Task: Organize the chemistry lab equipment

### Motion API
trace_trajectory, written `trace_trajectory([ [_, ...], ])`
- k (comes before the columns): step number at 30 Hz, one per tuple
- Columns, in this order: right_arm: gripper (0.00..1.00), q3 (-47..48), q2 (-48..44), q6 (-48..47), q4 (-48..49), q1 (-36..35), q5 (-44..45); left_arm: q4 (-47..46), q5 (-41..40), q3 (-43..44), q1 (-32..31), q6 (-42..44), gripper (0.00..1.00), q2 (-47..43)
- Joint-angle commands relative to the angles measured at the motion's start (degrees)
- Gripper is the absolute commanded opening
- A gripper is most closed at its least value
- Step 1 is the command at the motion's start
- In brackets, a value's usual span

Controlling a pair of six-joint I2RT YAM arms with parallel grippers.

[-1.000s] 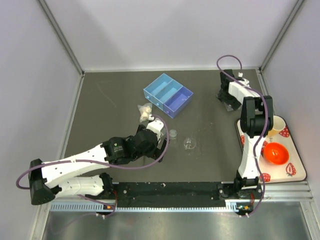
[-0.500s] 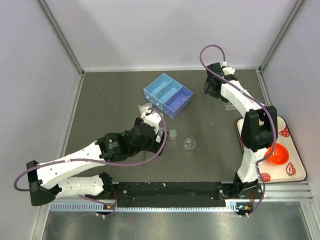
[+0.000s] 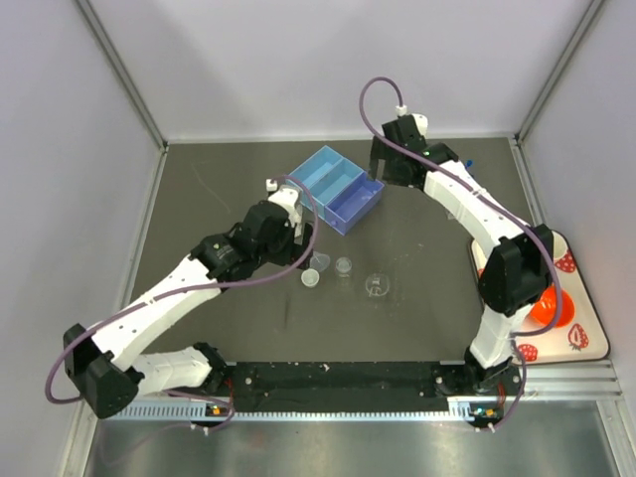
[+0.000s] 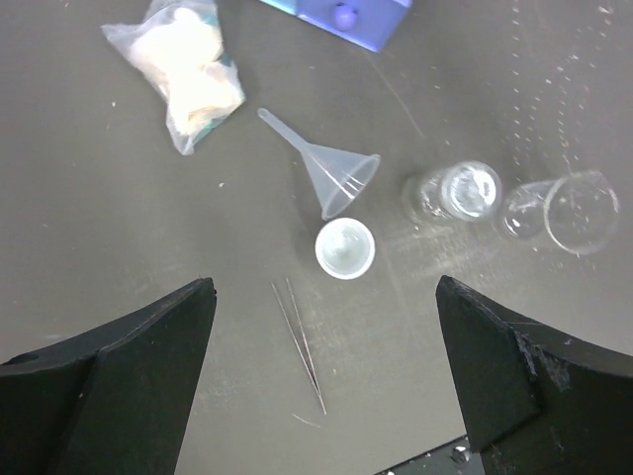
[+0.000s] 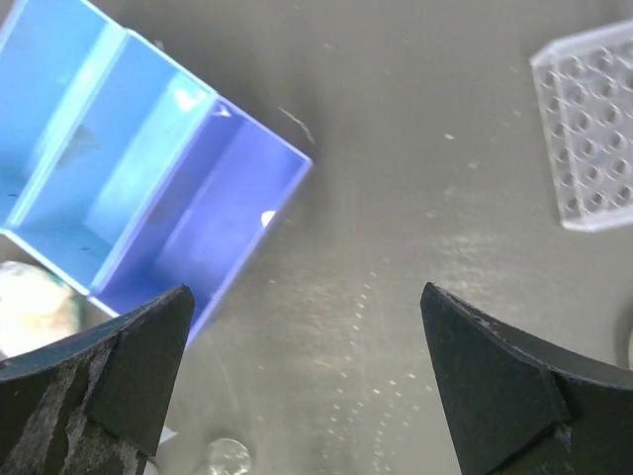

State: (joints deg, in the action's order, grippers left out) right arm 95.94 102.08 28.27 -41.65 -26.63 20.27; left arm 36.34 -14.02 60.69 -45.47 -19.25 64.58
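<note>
Two end effectors over a dark grey bench (image 3: 199, 199), both released, fingers spread wide, gripping nothing. First, left end effector (image 4: 323, 289), poised above a cluster of little clear lab pieces and touching none of them. Just ahead of its fingertips, roughly centred between them: small round cup (image 4: 346, 247), upright, pale-rimmed. Right beyond the cup, touching or nearly so, hard to tell which: small funnel (image 4: 336, 176), lying on its side, spout pointing ahead and to the left. To the right of the funnel, ahead of the right-hand finger: tiny clear beaker (image 4: 453, 193), and just beside that, farther right, wider clear vessel (image 4: 566, 211). Nearer than the cup, almost between the fingertips: thin pale sliver (image 4: 300, 346) flat on the bench, too fine to identify. Far ahead on the left: clear bag (image 4: 188, 74) of pale lumpy contents. Next, right end effector (image 5: 305, 297), hovering over bare bench. Ahead and to its left: blue divided tray (image 5: 148, 188), three compartments, the nearest a deeper violet blue. Ahead and to its right, well apart from the tray: clear holed tube rack (image 5: 593, 139), partly cut off at the frame edge. Well behind this end effector, beside the arm's base: strawberry-patterned tray (image 3: 581, 338) carrying an orange bowl (image 3: 552, 308).
</note>
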Motion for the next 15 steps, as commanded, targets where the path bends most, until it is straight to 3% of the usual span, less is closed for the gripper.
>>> trace_trajectory([
  [1, 0.99, 6.01, 4.26, 0.55, 1.39, -1.05, -3.22, -4.16, 8.12, -0.48, 7.58, 0.61, 0.99, 2.66],
  [8, 0.98, 14.26, 13.91, 3.80, 1.31, -2.89, -4.89, -6.45, 16.21, -3.64, 19.35, -3.51, 0.98, 5.29],
  [15, 0.97, 21.21, 21.65, 5.74, 1.22, -4.21, -5.60, -7.24, 14.55, -5.05, 23.67, -9.92, 0.98, 6.53],
])
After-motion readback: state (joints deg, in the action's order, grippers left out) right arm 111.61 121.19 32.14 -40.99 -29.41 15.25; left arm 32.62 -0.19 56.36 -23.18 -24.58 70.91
